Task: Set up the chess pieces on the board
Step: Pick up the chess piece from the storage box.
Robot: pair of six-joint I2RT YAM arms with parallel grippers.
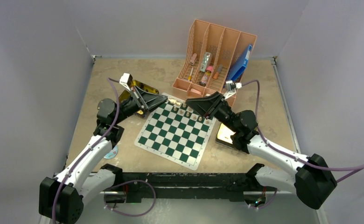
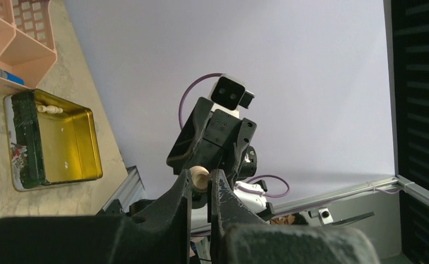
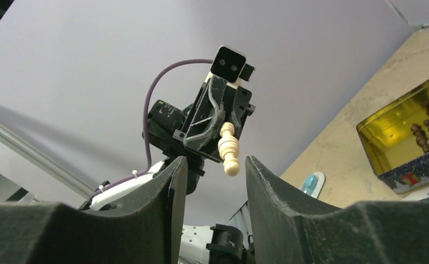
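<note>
The green-and-white board [image 1: 175, 135] lies mid-table. A few small chess pieces [image 1: 189, 113] stand along its far edge. My left gripper [image 1: 167, 100] hovers over the board's far left corner, shut on a pale tan piece [image 1: 172, 101]. The left wrist view shows that piece [image 2: 199, 177] pinched between the fingertips, and it also shows in the right wrist view [image 3: 228, 148]. My right gripper [image 1: 188, 103] is open and empty, and faces the left gripper a short way off. Its jaws [image 3: 215, 168] stand part open with the pale piece beyond them.
A gold tin [image 1: 143, 87] lies behind the left gripper. A second gold tin [image 1: 227, 134] sits right of the board, and the left wrist view [image 2: 64, 143] shows one pale piece in it. The right wrist view shows a tin [image 3: 410, 132] of dark pieces. A pink organizer [image 1: 215, 58] stands at the back.
</note>
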